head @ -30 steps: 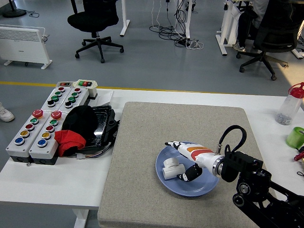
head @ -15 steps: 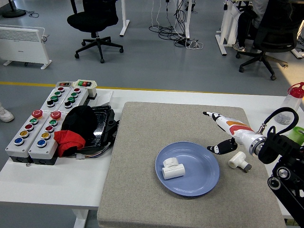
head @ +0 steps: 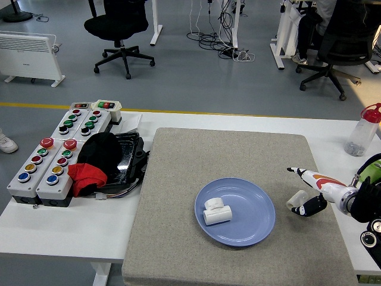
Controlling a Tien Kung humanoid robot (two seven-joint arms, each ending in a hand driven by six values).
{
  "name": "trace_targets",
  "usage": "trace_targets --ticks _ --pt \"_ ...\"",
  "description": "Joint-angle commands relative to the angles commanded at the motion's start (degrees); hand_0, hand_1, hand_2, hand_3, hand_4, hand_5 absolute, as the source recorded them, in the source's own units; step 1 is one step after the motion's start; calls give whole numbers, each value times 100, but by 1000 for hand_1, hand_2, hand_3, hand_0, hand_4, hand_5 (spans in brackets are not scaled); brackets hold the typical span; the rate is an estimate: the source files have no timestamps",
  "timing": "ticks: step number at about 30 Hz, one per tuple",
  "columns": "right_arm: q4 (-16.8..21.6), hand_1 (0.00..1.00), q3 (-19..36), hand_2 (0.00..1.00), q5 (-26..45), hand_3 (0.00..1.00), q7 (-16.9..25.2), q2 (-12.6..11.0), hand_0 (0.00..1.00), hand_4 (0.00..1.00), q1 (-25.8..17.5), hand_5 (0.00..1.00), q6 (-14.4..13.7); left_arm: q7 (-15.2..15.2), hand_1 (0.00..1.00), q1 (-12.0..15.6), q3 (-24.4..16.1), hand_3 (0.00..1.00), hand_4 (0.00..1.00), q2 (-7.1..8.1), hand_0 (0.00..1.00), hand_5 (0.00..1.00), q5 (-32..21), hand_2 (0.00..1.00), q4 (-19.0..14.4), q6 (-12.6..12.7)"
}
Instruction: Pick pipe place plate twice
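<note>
Now my right hand [head: 311,190] is at the right side of the table [head: 53,232], low over the grey mat [head: 196,155]. My long white finger with the orange stripe points toward the middle of the mat, and my black thumb curls under it. A small white pipe [head: 294,199] lies on the mat right between them, just beside the blue plate [head: 253,208]. My fingers are wide open around the pipe and have not closed on it yet. The pipe looks like it is lying on the mat.

The blue plate sits on the mat near the front edge of the table, a bit right of the middle. Another white pipe piece [head: 216,212] lies inside the plate, on its left half.

At the left side of the table are several grey boxes with colored buttons [head: 44,164]. A black cap [head: 101,149] and a red cloth [head: 88,177] lie on a black tray [head: 128,156] beside them, between the boxes and the mat.

At the far right corner stands a clear bottle with a red top [head: 363,131]. Something green [head: 372,168] sits near it at the right edge, just behind my arm.
</note>
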Motion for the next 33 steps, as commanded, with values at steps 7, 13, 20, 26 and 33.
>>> trace_targets --ticks 7,13,20,26,33 --pt "-366 908 -131 998 47 998 53 43 919 805 58 291 -131 0 764 -10 11 686 422 1 723 998 -16 728 0 -1" --pt "-643 869 -267 974 82 960 54 86 884 799 134 293 -261 -5 764 -12 25 685 421 0 723 998 -40 729 0 1" --pt "-857 758 -367 846 40 860 88 120 749 758 188 273 -500 -5 764 -13 34 686 421 -2 723 998 -46 729 0 1" --pt "-896 663 -425 693 50 809 136 129 618 674 191 237 -704 -1 763 -19 31 685 421 -1 723 998 -31 728 0 -4" --pt "-922 560 -462 591 99 774 105 140 477 615 191 216 -755 -3 764 -20 35 685 421 -2 723 998 -40 728 0 -3"
